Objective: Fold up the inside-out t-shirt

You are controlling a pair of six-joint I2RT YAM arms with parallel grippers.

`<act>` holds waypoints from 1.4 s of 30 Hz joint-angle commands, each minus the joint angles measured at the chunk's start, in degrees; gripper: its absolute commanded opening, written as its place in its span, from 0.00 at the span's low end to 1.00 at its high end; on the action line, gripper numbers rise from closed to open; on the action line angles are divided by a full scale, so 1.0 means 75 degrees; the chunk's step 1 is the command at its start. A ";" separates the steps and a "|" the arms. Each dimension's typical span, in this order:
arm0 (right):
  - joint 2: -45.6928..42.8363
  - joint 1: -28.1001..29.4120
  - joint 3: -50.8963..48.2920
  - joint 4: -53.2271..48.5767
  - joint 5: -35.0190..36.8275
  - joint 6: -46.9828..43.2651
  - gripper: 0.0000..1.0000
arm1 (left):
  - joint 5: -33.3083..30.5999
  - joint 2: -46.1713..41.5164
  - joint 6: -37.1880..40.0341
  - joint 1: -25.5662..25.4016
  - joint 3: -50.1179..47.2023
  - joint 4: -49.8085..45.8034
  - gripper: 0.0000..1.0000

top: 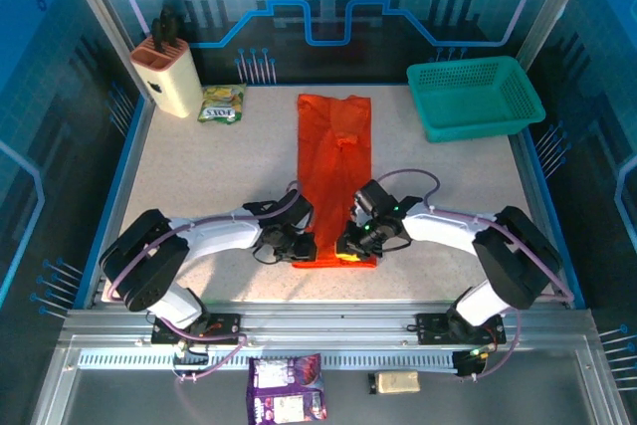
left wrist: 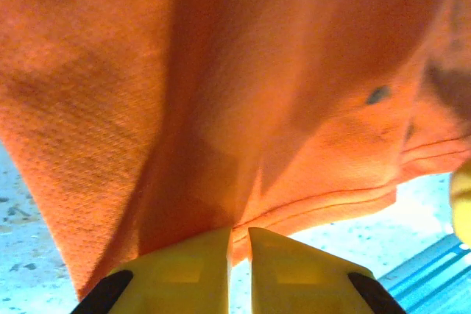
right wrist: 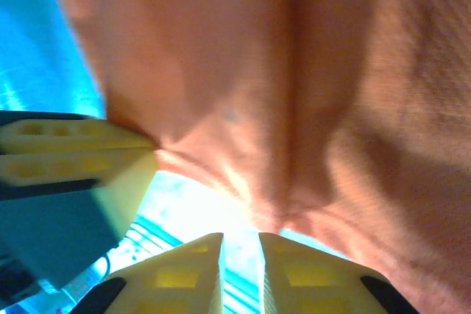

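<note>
The inside-out t-shirt (top: pixel 333 161) is bright orange and lies as a long narrow strip down the middle of the table. Its near end sits between my two grippers. My left gripper (top: pixel 302 246) is at the strip's near left corner. In the left wrist view its yellow jaws (left wrist: pixel 241 232) stand a narrow slit apart, with the shirt's hem (left wrist: pixel 331 207) right at the tips. My right gripper (top: pixel 350 244) is at the near right corner. Its jaws (right wrist: pixel 241 237) are slightly open, with the cloth (right wrist: pixel 331 86) just beyond the tips and bright table showing in the gap.
A teal mesh basket (top: pixel 476 97) stands at the back right. A knife block (top: pixel 169 75) and a snack packet (top: pixel 221 105) are at the back left. On the front ledge lie a purple packet (top: pixel 287 388) and a small yellowish bar (top: pixel 395 381).
</note>
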 commanded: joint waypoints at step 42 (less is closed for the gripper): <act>-0.0074 -0.1659 0.0811 -0.2026 0.0168 -0.2443 0.17 | 0.1449 0.0297 0.0081 0.0083 0.1013 0.0692 0.16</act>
